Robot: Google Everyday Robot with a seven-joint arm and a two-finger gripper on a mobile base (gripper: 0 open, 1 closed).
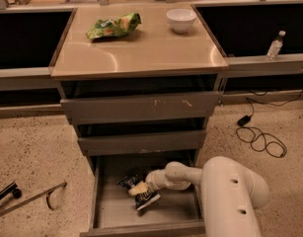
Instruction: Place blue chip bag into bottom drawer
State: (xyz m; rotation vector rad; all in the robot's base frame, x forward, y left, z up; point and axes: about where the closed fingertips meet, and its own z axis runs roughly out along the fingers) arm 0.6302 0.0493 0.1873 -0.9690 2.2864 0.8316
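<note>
The bottom drawer is pulled open at the foot of the grey cabinet. My gripper reaches into it from the right, low over the drawer floor. It is open at the blue chip bag, a wrinkly dark-blue bag with white print. The bag shows on both sides of the fingertips and sits at or just above the drawer floor. I cannot tell whether it rests on the floor.
Two shallower drawers above stick out slightly. On the cabinet top lie a green and yellow snack bag and a white bowl. A black cable lies on the floor at right, a metal rod at left, and a bottle on the right ledge.
</note>
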